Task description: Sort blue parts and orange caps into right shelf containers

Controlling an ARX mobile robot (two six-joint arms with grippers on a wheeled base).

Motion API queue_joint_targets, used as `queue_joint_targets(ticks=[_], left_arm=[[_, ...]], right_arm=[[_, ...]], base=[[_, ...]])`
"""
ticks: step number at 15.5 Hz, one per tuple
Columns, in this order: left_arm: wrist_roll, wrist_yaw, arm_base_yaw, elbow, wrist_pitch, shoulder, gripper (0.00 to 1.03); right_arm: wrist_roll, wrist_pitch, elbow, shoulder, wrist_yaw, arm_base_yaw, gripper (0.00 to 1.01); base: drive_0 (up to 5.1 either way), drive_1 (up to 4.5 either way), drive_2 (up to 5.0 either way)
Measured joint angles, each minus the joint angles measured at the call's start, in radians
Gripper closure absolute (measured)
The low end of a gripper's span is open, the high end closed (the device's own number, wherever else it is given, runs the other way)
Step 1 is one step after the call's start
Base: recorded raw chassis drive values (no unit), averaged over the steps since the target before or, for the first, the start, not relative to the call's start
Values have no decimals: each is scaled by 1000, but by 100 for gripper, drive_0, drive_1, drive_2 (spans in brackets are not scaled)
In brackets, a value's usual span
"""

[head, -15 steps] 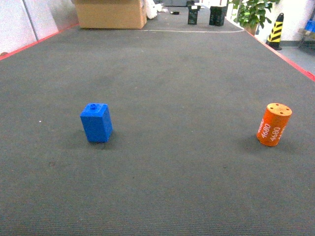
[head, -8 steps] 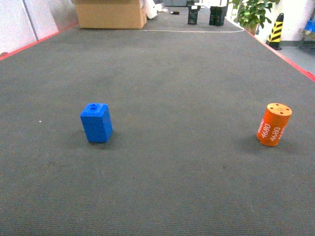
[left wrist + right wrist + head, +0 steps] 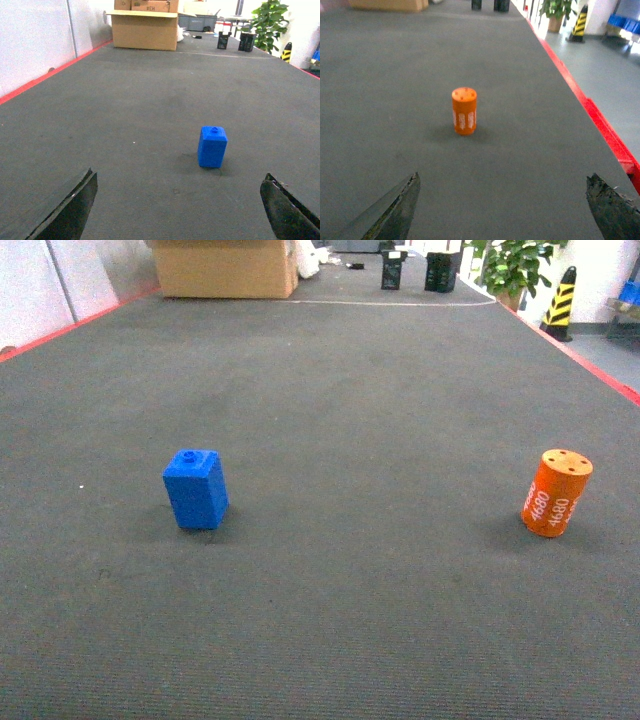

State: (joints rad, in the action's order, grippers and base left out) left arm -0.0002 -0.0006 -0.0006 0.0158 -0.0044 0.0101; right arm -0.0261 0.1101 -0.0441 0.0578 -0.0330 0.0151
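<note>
Left fingers: dark fingertips point(image 3: 75, 205) of the left gripper point(image 3: 180, 215) show at both lower corners of the L wrist view, spread wide apart w/ nothing between them; low over the mat.
Right fingers: same on the R wrist view, dark fingertips point(image 3: 395, 207) of the right gripper point(image 3: 502, 212) at both lower corners, spread wide, holding nothing.
Blue part: the blue part point(image 3: 196, 489) stands upright on the dark grey mat point(image 3: 360, 390), left of centre in the head view; small round stud on top. In the L wrist view it point(image 3: 212, 146) sits ahead of the fingers, a bit right of the middle, well apart from both.
Orange cap: the orange cap point(image 3: 556, 493) stands on the mat at the right side of the head view, well apart from the blue part; white "4680" on its side, small holes in the flat top. In the R wrist view it point(image 3: 464, 111) is ahead, left of the middle, not touching either finger.
Mat edge: red border strip point(image 3: 600, 125) runs along the R side.
Background: cardboard box point(image 3: 225, 267) at the far left end, potted plant point(image 3: 510, 265) and yellow-black striped cone point(image 3: 560, 302) far right.
Head view: neither gripper shows there.
</note>
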Motion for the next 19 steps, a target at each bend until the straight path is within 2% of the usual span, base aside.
queue_joint_targets(ticks=[2, 3, 5, 6, 7, 10, 12, 13, 16, 19], left_arm=[[0, 0, 0, 0, 1, 0, 5], [0, 0, 0, 0, 0, 0, 5], [0, 0, 0, 0, 0, 0, 5], [0, 0, 0, 0, 0, 0, 5], [0, 0, 0, 0, 0, 0, 5], [0, 0, 0, 0, 0, 0, 5], [0, 0, 0, 0, 0, 0, 5], [0, 0, 0, 0, 0, 0, 5], [0, 0, 0, 0, 0, 0, 5], [0, 0, 0, 0, 0, 0, 5]], right_arm=[[-28, -145, -34, 291, -11, -2, 3], [-37, -286, -61, 459, 1, -3, 3], [-47, -552, -176, 844, 14, -8, 3], [-46, -640, -257, 1032, 14, -17, 3], [-45, -669, -346, 1199, 12, -16, 3], [-34, -647, -542, 1483, 4, -13, 3], [-21, -601, -703, 1656, -23, 5, 3], [-11, -551, -793, 1731, -21, 18, 3], [11, -485, -919, 1837, -23, 26, 3], [34, -481, -1011, 1921, -18, 32, 3]], base=[[0, 0, 0], [0, 0, 0], [0, 0, 0], [0, 0, 0], [0, 0, 0], [0, 0, 0], [0, 0, 0], [0, 0, 0], [0, 0, 0], [0, 0, 0]])
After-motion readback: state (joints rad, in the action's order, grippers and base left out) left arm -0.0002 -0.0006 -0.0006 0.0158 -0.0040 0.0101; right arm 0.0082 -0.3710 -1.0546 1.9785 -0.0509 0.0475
